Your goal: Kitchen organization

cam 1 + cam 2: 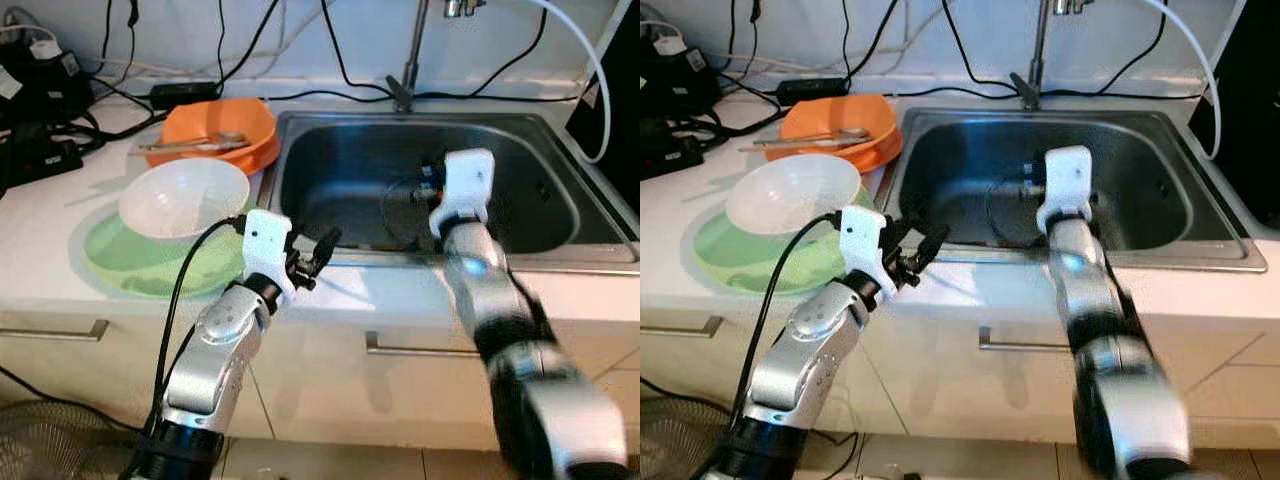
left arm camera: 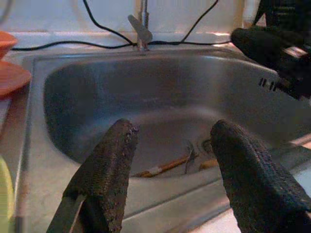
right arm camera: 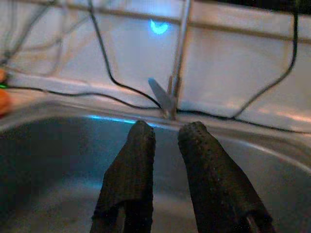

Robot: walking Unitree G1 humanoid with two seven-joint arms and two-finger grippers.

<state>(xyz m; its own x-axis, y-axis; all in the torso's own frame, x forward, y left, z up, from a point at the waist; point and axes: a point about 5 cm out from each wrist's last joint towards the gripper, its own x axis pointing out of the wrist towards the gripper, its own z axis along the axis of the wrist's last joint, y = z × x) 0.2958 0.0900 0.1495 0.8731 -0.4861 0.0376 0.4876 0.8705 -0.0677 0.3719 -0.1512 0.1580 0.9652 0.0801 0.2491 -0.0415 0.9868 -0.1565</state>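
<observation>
Scene: steel sink (image 1: 560, 215) occupies the centre and right of the left eye frame. Upper left of that frame, on the white surface (image 1: 45, 240): orange bowl (image 1: 215, 128) carrying utensils, a white bowl (image 1: 185, 198) below it, stacked on a green plate (image 1: 130, 262).

Task items, by judgement: the utensils lying on the sink floor. Left wrist view shows a wooden-handled utensil (image 2: 163, 166) and a metal piece beside it, low in the frame near the sink's front wall. Exact type too blurred to tell.

Right gripper (image 3: 165, 138): above the sink, fingers (image 3: 138, 160) nearly closed with a narrow gap, grasping nothing, aimed toward the tap (image 3: 175, 73) on the back wall.

Left gripper (image 1: 312, 255): at the sink's front left edge, fingers spread wide, empty.

Step in hand, by judgement: reach for the items at the sink bottom.

Notes for doing it well:
- Right gripper needs its fingers spread before descending.
- Tilt the wrist down; it now points at the back wall, not the floor.
- Straddle the wooden handle across its width, not along it.
- Keep clear of the front wall.
- Right gripper's black cable (image 1: 400, 200) loops above the sink; avoid snagging.
</observation>
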